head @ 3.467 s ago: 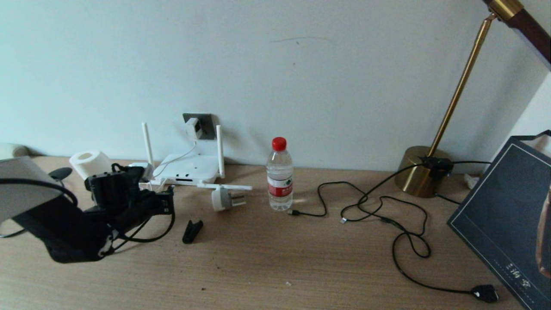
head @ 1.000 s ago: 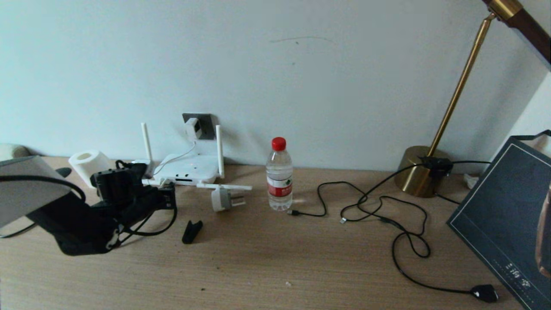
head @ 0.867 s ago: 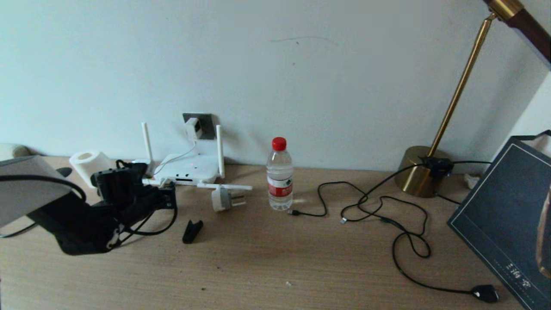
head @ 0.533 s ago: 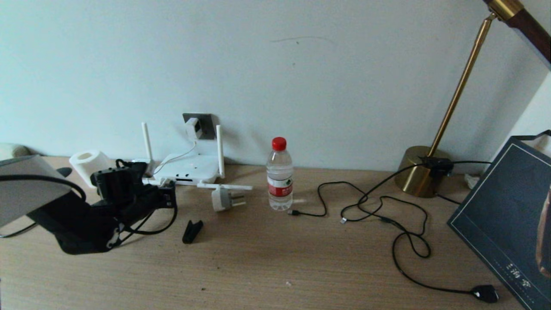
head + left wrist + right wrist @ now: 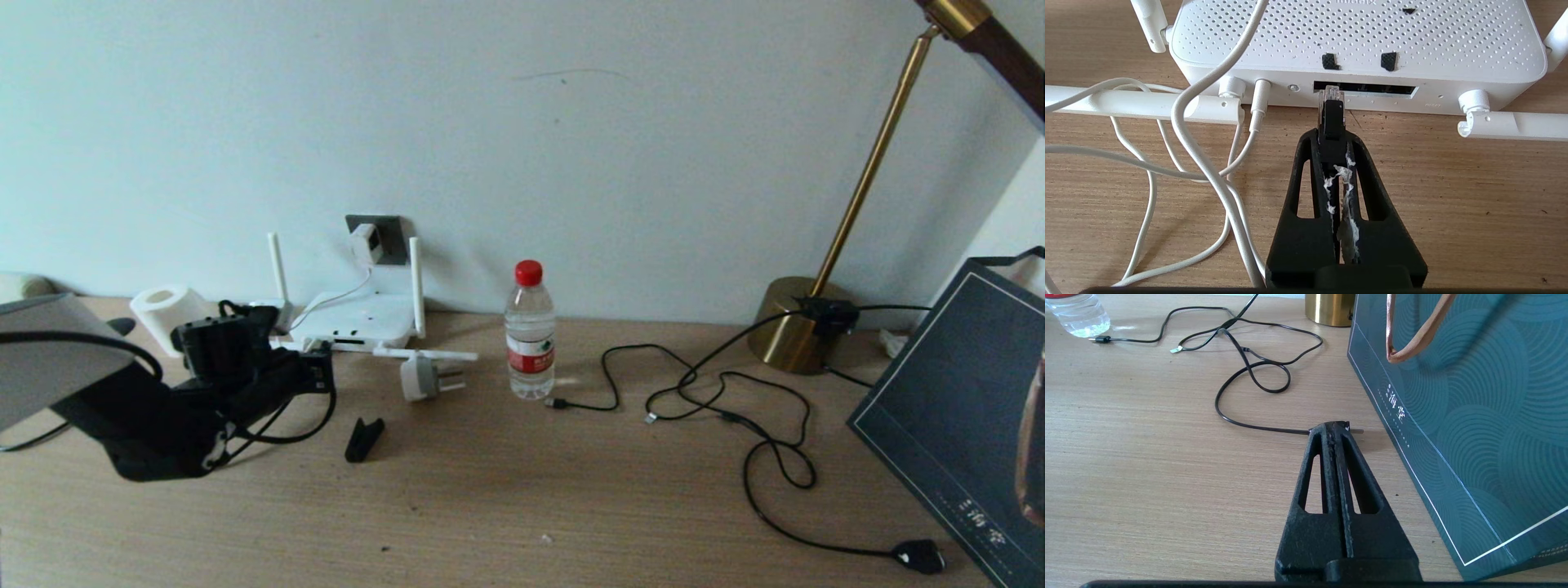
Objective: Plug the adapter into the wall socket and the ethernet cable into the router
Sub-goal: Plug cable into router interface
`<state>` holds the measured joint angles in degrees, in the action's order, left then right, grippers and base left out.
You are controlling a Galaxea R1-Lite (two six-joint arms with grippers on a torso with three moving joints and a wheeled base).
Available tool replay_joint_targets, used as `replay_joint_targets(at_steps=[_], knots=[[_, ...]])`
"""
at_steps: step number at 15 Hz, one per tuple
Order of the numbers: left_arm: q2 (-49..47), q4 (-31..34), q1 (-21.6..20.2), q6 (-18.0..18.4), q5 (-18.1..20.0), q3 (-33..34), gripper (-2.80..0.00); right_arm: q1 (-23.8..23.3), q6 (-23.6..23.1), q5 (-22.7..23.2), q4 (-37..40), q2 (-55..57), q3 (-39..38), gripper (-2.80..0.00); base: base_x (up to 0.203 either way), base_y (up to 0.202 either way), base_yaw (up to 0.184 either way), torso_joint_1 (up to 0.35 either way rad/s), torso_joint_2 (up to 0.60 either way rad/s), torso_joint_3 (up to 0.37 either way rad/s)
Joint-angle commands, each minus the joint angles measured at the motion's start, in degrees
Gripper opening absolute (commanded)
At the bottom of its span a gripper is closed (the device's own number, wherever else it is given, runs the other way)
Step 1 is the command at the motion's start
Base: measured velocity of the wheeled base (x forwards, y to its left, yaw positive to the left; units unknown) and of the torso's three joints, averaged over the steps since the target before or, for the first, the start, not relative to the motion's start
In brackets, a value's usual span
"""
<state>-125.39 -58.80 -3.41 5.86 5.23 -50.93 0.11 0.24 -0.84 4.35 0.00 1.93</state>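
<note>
Left gripper point(image 5: 1332, 134): since three and a half seconds ago it has crept forward toward the router point(image 5: 1355, 45); fingers clamped on the ethernet cable point(image 5: 1333, 114), whose clear connector tip sits at the mouth of the dark port slot. Adapter point(image 5: 365, 242): seated in the wall socket point(image 5: 392, 237), unchanged. Right gripper point(image 5: 1336, 430): fingers pressed together, holding nothing, low over the table point(image 5: 1147, 465) beside a teal bag point(image 5: 1474, 416). Bag lettering, bottle point(image 5: 530, 331) label and router marking: unreadable.

pale wall point(image 5: 571, 147), wooden desk point(image 5: 522, 498), brass lamp point(image 5: 804, 327)
</note>
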Motion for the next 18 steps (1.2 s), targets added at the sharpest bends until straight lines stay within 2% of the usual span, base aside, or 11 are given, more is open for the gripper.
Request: replay_joint_targets(at_steps=[1,18], knots=[[-0.1,-0.4,0.0,0.0,0.0,0.0,-2.80,0.0,0.0,0.0,0.0,0.1,0.0,-2.80,0.000,0.000,0.000,0.000,0.00,0.000],[-2.7,-0.3,0.0,0.0,0.0,-2.9,-2.80,0.0,0.0,0.0,0.0,0.1,0.0,-2.80,0.000,0.000,0.000,0.000,0.00,0.000]])
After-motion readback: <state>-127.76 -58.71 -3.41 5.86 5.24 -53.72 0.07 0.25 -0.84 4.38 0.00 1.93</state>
